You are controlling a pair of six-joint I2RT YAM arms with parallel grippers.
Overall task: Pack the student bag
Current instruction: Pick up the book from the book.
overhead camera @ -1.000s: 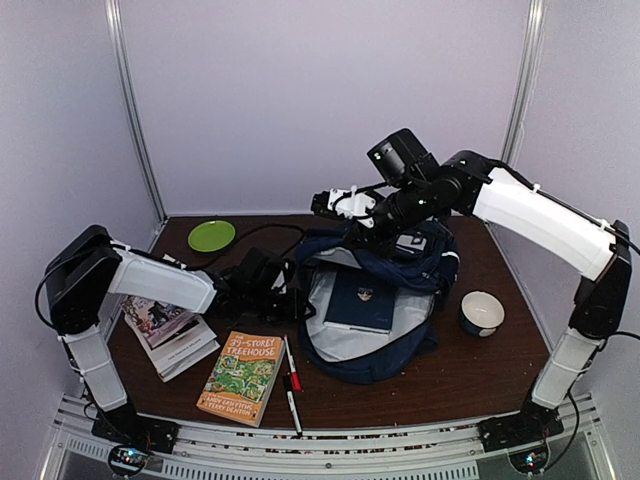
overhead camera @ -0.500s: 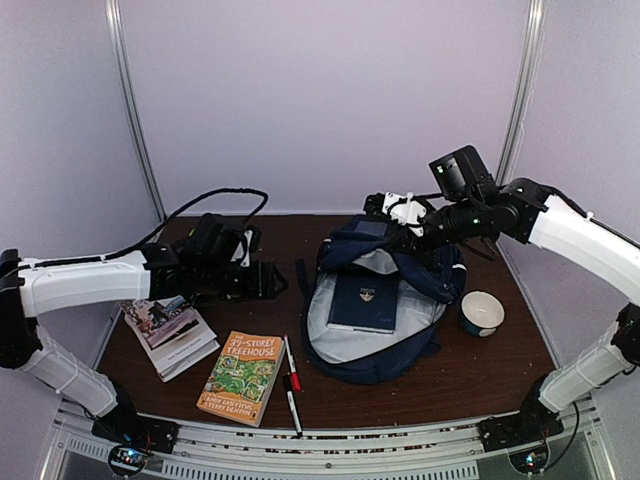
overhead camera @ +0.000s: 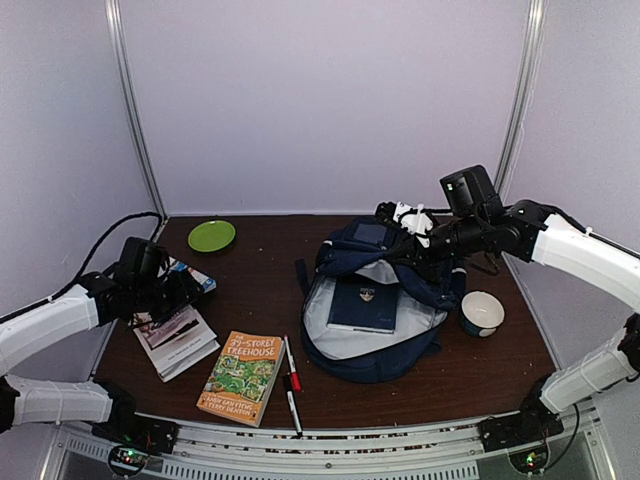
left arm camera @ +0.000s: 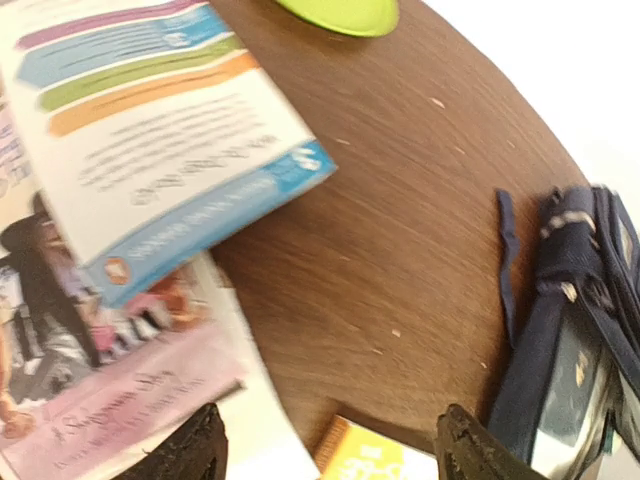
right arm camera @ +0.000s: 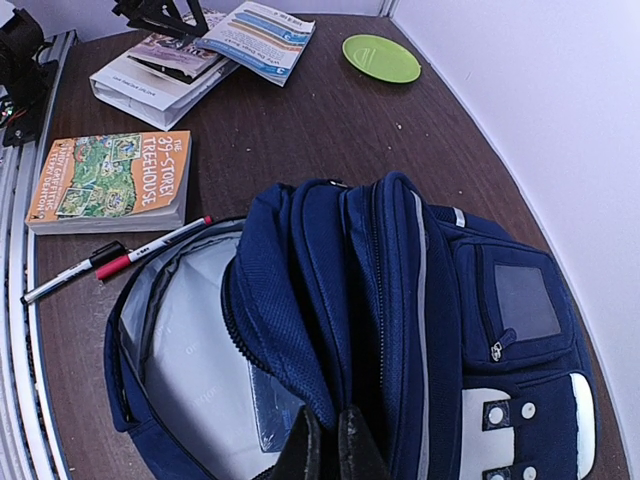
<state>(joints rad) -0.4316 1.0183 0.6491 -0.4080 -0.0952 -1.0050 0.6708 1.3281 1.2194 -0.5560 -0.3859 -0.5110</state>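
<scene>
Right gripper point(right arm camera: 328, 445) pinches the bag point(right arm camera: 300, 280) at its 12 o'clock rim, propping it open for loading; left gripper point(left arm camera: 335, 455), spread and empty, hovers over the 9 o'clock booklets point(overhead camera: 170, 335).

Left wrist view, blurred throughout: lime-green round plate point(left arm camera: 335, 12) cut by the top edge, orange-yellow paperback book point(left arm camera: 385, 462) reduced to one corner at the bottom edge, navy-blue fabric student bag point(left arm camera: 570, 300) cropped at the right, left hand point(left arm camera: 335, 452) showing two dark fingertips only. Right wrist view: right hand point(right arm camera: 328, 445) visible as fingertips at the bottom edge, dark-blue notebook point(right arm camera: 268, 410) mostly hidden under the bag's folded front.
</scene>
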